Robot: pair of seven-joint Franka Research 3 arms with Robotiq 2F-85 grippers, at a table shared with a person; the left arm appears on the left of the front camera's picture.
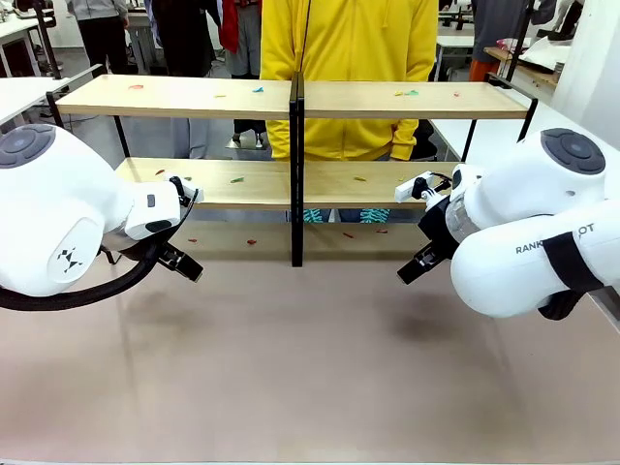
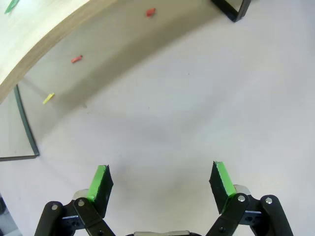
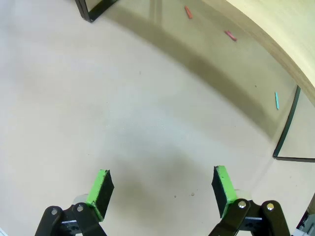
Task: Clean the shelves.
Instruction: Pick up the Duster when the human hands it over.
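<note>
Pale table (image 1: 310,387), far side spanned by the shelves (image 1: 184,97), both boards dotted with small coloured scraps (image 1: 259,90); person in yellow (image 1: 349,58) behind. Left gripper (image 2: 160,181) and right gripper (image 3: 161,183) hovering over bare tabletop before the lower board, jaws wide apart, holding nothing.

Bulbous white arms (image 1: 58,223), grey round caps (image 1: 26,143), black cable (image 1: 58,298), green-padded black grippers (image 2: 162,179).
</note>
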